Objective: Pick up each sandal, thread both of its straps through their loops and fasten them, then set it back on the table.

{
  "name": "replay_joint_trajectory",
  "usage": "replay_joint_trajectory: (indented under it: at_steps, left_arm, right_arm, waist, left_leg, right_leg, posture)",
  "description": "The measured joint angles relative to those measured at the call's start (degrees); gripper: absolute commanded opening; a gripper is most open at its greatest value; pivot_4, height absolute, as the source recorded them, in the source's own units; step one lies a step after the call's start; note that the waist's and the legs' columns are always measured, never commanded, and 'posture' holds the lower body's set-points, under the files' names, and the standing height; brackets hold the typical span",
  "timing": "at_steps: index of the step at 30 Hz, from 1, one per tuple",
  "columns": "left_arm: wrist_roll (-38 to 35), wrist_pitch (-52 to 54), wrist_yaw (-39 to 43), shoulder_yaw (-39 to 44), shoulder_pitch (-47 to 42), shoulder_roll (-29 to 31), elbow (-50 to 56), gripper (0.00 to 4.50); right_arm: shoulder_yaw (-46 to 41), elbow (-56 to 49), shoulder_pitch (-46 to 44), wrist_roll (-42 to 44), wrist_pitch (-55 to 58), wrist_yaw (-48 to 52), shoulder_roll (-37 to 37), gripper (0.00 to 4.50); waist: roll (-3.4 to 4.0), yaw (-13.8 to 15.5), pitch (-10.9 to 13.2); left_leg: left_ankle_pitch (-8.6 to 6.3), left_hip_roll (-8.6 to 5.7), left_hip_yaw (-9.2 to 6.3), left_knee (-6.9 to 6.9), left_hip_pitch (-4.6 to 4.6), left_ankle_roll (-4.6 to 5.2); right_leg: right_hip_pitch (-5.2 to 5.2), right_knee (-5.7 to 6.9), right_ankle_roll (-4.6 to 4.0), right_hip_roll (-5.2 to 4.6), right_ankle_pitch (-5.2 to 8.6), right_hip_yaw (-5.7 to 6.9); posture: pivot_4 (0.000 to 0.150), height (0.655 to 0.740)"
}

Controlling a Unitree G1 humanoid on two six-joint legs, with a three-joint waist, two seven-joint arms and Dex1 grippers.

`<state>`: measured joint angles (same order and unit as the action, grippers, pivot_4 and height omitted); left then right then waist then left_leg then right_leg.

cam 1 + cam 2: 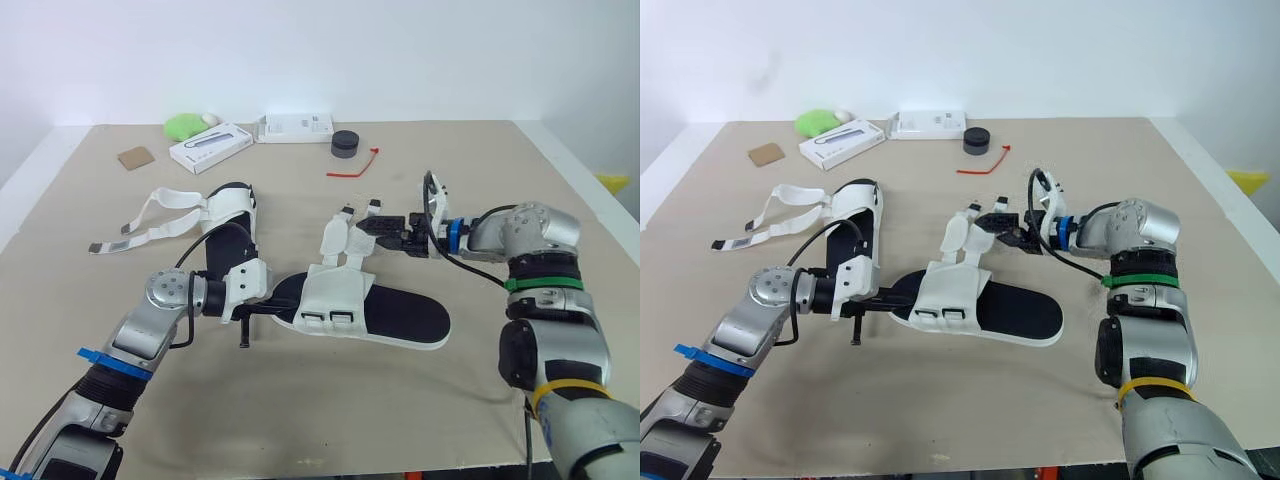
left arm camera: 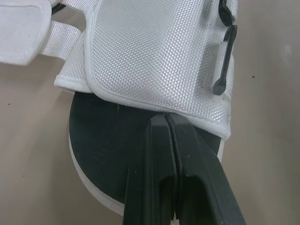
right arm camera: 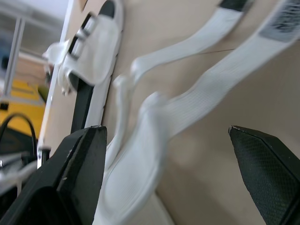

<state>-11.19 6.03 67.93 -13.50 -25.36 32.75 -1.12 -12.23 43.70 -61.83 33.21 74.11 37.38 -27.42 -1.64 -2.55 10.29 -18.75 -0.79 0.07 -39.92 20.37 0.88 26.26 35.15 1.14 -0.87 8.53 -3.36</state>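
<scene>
A sandal with a black sole and white upper (image 1: 335, 295) lies at the table's middle, its two white straps (image 1: 340, 235) loose and flung toward the far side. My left gripper (image 1: 280, 300) is shut at the sandal's left end, its tips (image 2: 166, 117) over the black sole and touching the upper's hem. My right gripper (image 1: 395, 232) stands open just right of the strap ends, with a blurred strap (image 3: 154, 126) between its fingers. The second sandal (image 1: 232, 225) lies at the left, its long straps (image 1: 150, 215) spread out to the left.
Along the far edge sit a green object (image 1: 185, 125), a brown card (image 1: 135, 157), two white boxes (image 1: 210, 147) (image 1: 293, 127), a black round puck (image 1: 345, 144) and a red tie (image 1: 355, 165). Bare tabletop (image 1: 330, 410) lies toward me.
</scene>
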Motion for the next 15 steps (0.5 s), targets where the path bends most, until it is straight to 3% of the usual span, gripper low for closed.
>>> replay_joint_trajectory:
  at_steps: [8, 9, 11, 12, 14, 15]
  left_arm:
    - [0.0, -0.2, 0.0, -0.1, 0.0, 0.0, 0.2, 0.0]
    - [0.1, -0.4, 0.0, -0.1, 0.0, 0.0, 0.2, 0.0]
    - [0.3, -0.8, 0.0, -0.2, 0.0, 0.0, 0.2, 0.0]
    - [0.7, -1.1, 0.0, -0.2, 0.0, 0.0, 0.2, 0.0]
    - [0.9, -1.2, 0.0, -0.2, 0.0, 0.0, 0.2, 0.0]
    - [1.0, -1.3, -0.1, -0.2, 0.1, 0.0, 0.2, 0.0]
  right_arm:
    - [-3.6, 13.7, -5.2, -2.7, -9.7, -3.7, 1.9, 4.46]
    - [-4.1, 15.7, -5.9, -3.1, -11.0, -4.0, 2.1, 4.07]
    - [-4.4, 17.7, -6.6, -3.5, -12.4, -4.1, 2.3, 3.87]
    - [-4.5, 19.4, -7.0, -4.1, -13.8, -4.2, 2.5, 3.16]
    - [-4.5, 21.2, -7.4, -4.5, -15.2, -4.2, 2.8, 2.75]
    - [-4.5, 21.8, -7.6, -4.8, -15.7, -4.2, 3.0, 2.16]
  waist:
    - [0.0, -0.1, 0.0]
    - [0.0, -0.1, 0.0]
    - [0.0, -0.1, 0.0]
    - [0.01, -0.1, 0.0]
    - [0.01, -0.1, 0.0]
    - [0.01, -0.1, 0.0]
  left_leg:
    - [0.0, -0.02, 0.02, 0.0, 0.06, 0.0]
    - [0.0, -0.02, 0.03, 0.0, 0.07, 0.0]
    - [0.0, -0.02, 0.03, 0.0, 0.08, 0.0]
    - [0.0, -0.02, 0.02, 0.0, 0.11, 0.0]
    - [0.0, -0.02, 0.02, 0.0, 0.11, 0.0]
    - [0.0, -0.02, 0.02, 0.0, 0.11, 0.0]
  right_leg:
    - [0.01, 0.01, 0.08, -0.03, -0.05, 0.0]
    - [0.01, 0.01, 0.09, -0.03, -0.06, 0.0]
    - [0.01, 0.01, 0.09, -0.04, -0.06, 0.0]
    - [0.01, 0.01, 0.1, -0.04, -0.07, 0.0]
    - [0.02, 0.01, 0.11, -0.04, -0.08, 0.0]
    - [0.02, 0.01, 0.11, -0.05, -0.08, 0.0]
  posture:
    - [0.15, 0.74]
    - [0.15, 0.74]
    - [0.15, 0.74]
    - [0.15, 0.74]
    - [0.15, 0.74]
    - [0.15, 0.74]
